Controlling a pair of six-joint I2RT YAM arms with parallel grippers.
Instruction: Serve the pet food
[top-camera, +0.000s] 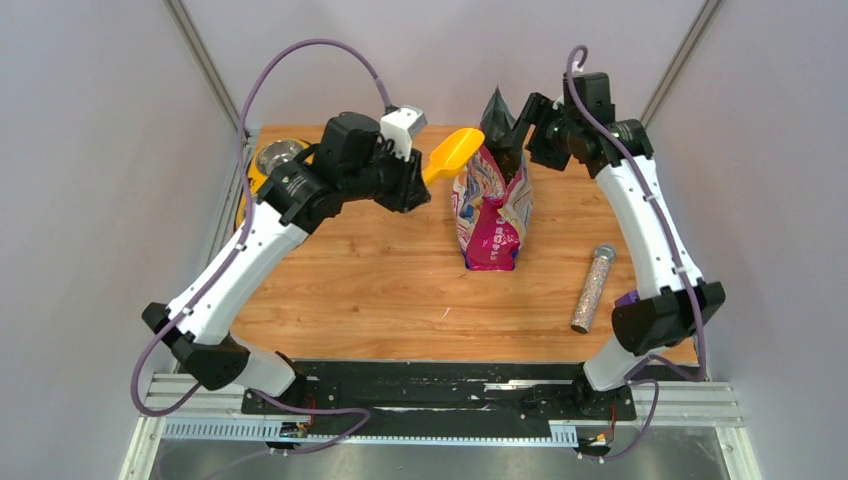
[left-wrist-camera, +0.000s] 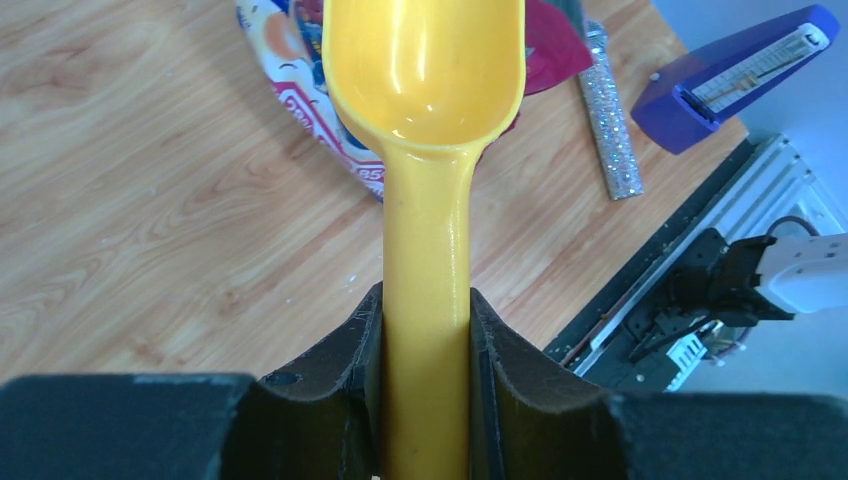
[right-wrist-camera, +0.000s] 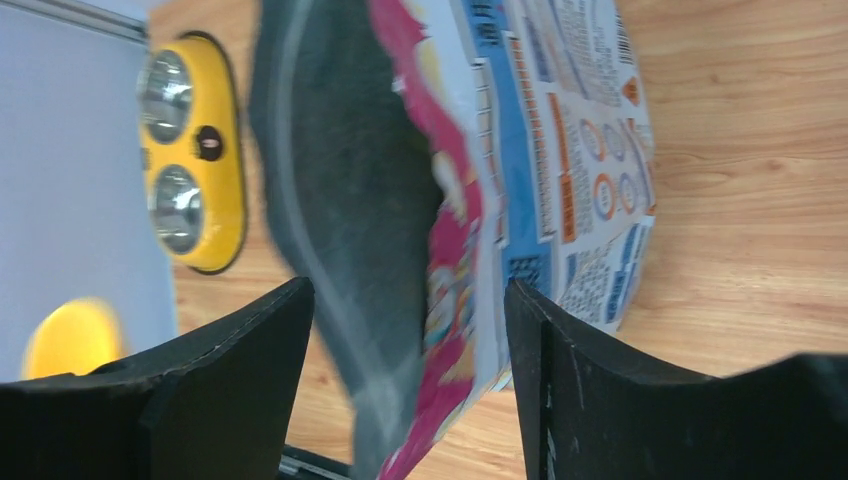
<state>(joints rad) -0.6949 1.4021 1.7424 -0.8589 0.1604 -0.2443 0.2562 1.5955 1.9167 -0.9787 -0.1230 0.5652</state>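
The pet food bag (top-camera: 492, 215), glossy pink, blue and white, stands upright at the back middle of the table with its dark top (top-camera: 497, 118) pulled open. My right gripper (top-camera: 514, 150) is at that top. In the right wrist view it (right-wrist-camera: 410, 340) is open, with the bag's rim (right-wrist-camera: 450, 260) loose between the fingers. My left gripper (top-camera: 420, 178) is shut on the handle of a yellow scoop (top-camera: 455, 150). The scoop's bowl (left-wrist-camera: 425, 65) is empty and hovers just left of the bag top. Brown kibble shows inside the bag's open top.
A yellow feeder with two steel bowls (top-camera: 270, 165) sits at the table's back left corner (right-wrist-camera: 190, 150). A speckled tube (top-camera: 592, 288) lies on the right side. A blue-purple object (left-wrist-camera: 730, 80) rests near the right arm's base.
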